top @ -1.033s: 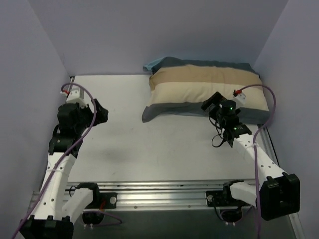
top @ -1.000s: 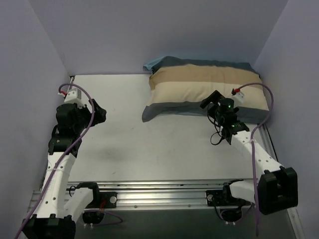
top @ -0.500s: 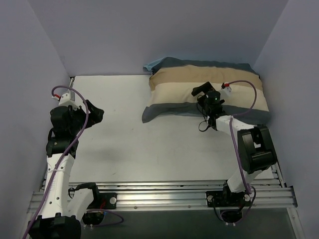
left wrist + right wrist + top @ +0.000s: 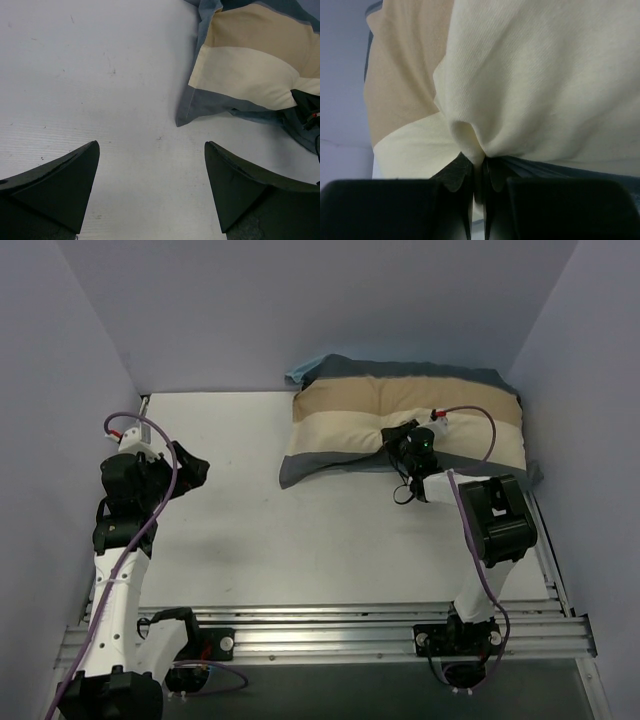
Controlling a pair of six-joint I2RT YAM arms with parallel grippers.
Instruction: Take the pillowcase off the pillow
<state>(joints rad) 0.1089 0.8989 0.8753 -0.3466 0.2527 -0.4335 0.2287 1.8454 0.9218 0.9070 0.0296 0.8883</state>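
Note:
The pillowcase (image 4: 340, 430), slate-blue with tan and cream stripes, lies stuffed at the table's back right; the left wrist view shows its near-left corner (image 4: 245, 70). The pillow is hidden inside it. My right gripper (image 4: 400, 437) rests on the cover's front middle. In the right wrist view it (image 4: 479, 162) is shut on a pinched fold of the cream stripe (image 4: 530, 75), which puckers above the fingertips. My left gripper (image 4: 195, 468) hovers over the bare table far left of the pillowcase. Its fingers (image 4: 151, 145) stand wide open with nothing between them.
Lilac walls close in the white table (image 4: 260, 530) on the left, back and right. The pillowcase's right end lies close to the right wall. A metal rail (image 4: 330, 635) carrying both arm bases runs along the near edge.
My right arm reached forward and left onto the pillowcase and its jaws shut on a fold. The cover's front edge bunched and shifted slightly left. The left arm stayed about where it was.

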